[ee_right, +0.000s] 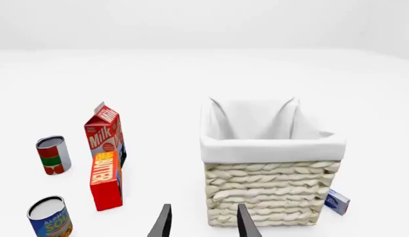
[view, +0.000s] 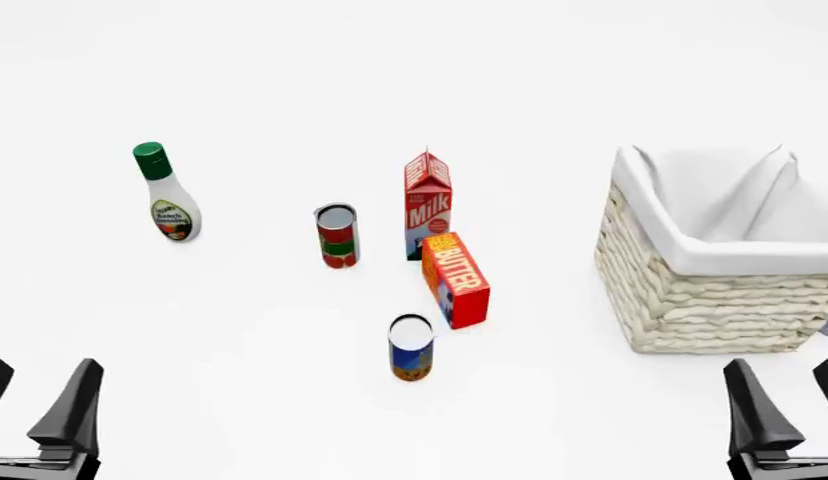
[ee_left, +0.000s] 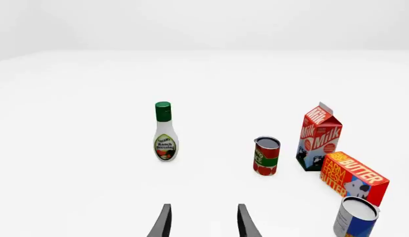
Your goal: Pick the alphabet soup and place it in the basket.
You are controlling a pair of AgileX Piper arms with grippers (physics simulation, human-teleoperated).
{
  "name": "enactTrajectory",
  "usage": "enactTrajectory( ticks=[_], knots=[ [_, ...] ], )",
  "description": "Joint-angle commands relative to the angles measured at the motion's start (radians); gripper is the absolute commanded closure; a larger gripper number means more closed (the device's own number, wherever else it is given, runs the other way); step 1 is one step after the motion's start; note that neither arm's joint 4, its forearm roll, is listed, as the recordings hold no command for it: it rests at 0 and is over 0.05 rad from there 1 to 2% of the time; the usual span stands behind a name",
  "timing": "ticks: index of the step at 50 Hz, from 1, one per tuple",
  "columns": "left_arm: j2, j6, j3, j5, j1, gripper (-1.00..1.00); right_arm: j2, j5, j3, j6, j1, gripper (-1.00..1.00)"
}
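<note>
The alphabet soup (view: pixel 411 348) is a short can, blue above and orange below, standing upright in the front middle of the table; it also shows in the wrist views (ee_left: pixel 355 216) (ee_right: pixel 50 217). The basket (view: pixel 714 290), cream wicker with a white cloth lining, stands at the right (ee_right: pixel 270 192). My left gripper (view: pixel 38 405) is open at the front left corner, far from the can. My right gripper (view: pixel 785 400) is open at the front right, just in front of the basket. Neither holds anything.
A butter box (view: pixel 456 279) lies just behind the soup, with a milk carton (view: pixel 428 203) and a red and green can (view: pixel 337 235) further back. A ranch dressing bottle (view: pixel 165 193) stands at the back left. A small blue and white box (ee_right: pixel 337 202) lies beside the basket.
</note>
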Motion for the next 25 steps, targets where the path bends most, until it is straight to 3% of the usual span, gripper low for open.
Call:
enactTrajectory(
  ticks=[1, 25],
  knots=[
    [0.000, 0.000, 0.000, 0.000, 0.000, -1.00, 0.004, -0.002, -0.005, -0.006, 0.007, -1.00],
    [0.000, 0.000, 0.000, 0.000, 0.000, -1.00, 0.001, 0.039, -0.071, -0.007, 0.048, -1.00]
  ],
)
